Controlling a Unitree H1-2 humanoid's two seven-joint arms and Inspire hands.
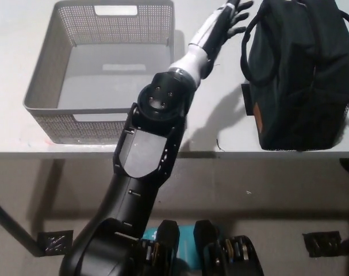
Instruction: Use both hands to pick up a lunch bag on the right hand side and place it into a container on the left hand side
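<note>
A black lunch bag [300, 75] stands upright on the right of the white table [220, 121], its carry strap [246, 54] looping out on its left side. On the left sits a grey perforated basket [42, 86], nothing inside. My left arm reaches up across the middle of the table. Its hand [230, 16] is open with fingers spread, held near the top edge of the view, between basket and bag, just left of the bag's top and not holding it. My right hand is out of view.
The table's front edge [249, 153] runs across the middle of the view, with floor below. A dark table leg [10, 227] slants at lower left. Black tape marks [55, 242] lie on the floor.
</note>
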